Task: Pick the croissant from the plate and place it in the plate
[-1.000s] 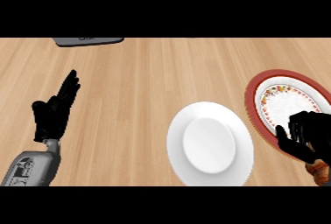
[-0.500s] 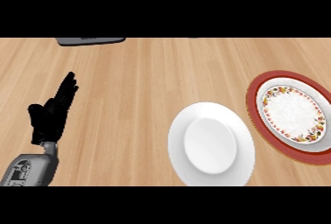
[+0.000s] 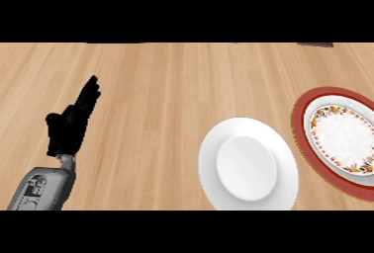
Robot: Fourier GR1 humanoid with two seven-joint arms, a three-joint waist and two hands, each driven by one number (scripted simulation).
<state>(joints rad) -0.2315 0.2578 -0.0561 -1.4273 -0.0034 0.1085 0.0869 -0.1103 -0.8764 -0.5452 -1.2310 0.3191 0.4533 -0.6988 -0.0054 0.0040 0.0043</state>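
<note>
White plate [image 3: 248,164] sat bare beside the red-rimmed patterned plate [image 3: 343,139]; I saw no croissant on either. Left hand [image 3: 70,126] hovered, fingers straight, above the counter [image 3: 175,84]. Right hand out of view. I judged the step undeterminable: locate croissant first

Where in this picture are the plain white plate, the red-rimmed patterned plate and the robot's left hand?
White plate [image 3: 219,148], head view, bare left rim.
Red-rimmed plate [image 3: 301,111], head view, red outer rim.
Left hand [image 3: 67,129], head view, palm.
</note>
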